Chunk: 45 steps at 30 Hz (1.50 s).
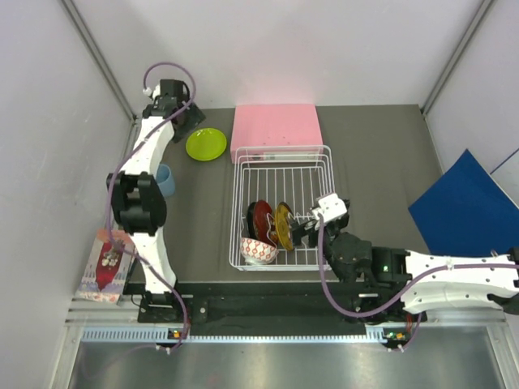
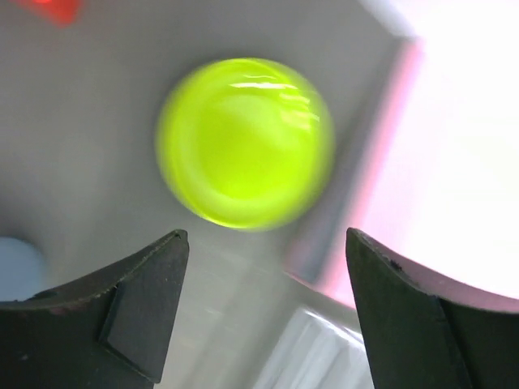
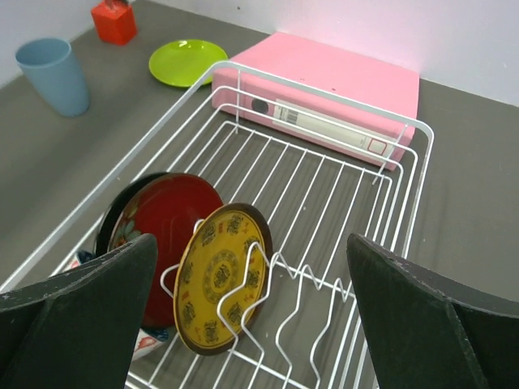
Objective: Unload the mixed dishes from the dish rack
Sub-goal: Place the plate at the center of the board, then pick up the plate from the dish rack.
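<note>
The left fingers [image 2: 122, 316] are standing wide with nothing between them, hovering over the green plate [image 2: 245, 142], which is lying flat on the tabletop [image 1: 365, 162] just beside the pink box [image 1: 276, 128] (outside the rack [image 1: 280, 178]). The right fingers [image 3: 81, 324] are gaping wide over the rack, where the yellow plate [image 3: 219, 284] and black-and-red plate [image 3: 166, 227] are standing on edge beside the bowl [image 1: 259, 250]. The cup [image 3: 55, 74] is standing on the tabletop.

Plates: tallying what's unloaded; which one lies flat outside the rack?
The lime green plate, flat on the table; the yellow patterned plate and black-and-red plate stand upright in the dish rack.
</note>
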Motion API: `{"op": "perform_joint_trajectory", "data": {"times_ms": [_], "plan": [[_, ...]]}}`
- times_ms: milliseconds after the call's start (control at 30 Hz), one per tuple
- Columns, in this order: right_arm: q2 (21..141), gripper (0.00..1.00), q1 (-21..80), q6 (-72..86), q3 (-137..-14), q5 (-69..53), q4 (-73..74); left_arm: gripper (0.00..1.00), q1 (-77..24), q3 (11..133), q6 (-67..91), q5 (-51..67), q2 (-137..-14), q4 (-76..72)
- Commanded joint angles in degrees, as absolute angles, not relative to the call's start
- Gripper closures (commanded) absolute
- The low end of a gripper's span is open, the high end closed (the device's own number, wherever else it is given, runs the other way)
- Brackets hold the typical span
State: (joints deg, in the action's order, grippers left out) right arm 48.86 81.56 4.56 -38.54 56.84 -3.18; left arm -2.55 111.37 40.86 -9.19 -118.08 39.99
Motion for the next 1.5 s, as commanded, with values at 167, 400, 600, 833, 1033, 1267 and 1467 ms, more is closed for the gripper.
{"op": "perform_joint_trajectory", "data": {"times_ms": [167, 400, 600, 833, 1033, 1267, 1467], "plan": [[59.48, 0.00, 78.67, 3.77, -44.82, 53.28, 2.87, 0.18, -20.28, 94.69, 37.88, -12.21, -93.88, 30.85], [65.47, 0.45, 73.83, 7.91, -49.83, 43.60, 4.83, 0.19, -22.32, 80.70, 38.50, -9.58, -82.02, 28.56], [70.66, 0.34, 73.04, 9.93, -53.52, 38.06, 7.11, 0.19, -22.50, 74.01, 37.97, -10.46, -73.23, 29.44], [72.51, 0.37, 73.13, 14.49, -52.74, 35.95, 10.19, 0.18, -22.50, 68.48, 37.79, -10.72, -70.31, 28.83], [72.60, 0.45, 73.13, 18.54, -50.28, 36.03, 10.81, 0.18, -22.50, 67.06, 38.06, -9.67, -70.66, 28.04], [75.23, 0.50, 73.13, 19.95, -48.78, 35.86, 9.76, 0.19, -22.50, 66.09, 38.41, -9.23, -70.93, 27.60], [78.04, 0.60, 73.13, 20.13, -49.22, 35.60, 9.40, 0.19, -22.50, 64.42, 38.76, -9.23, -70.66, 27.16]]}}
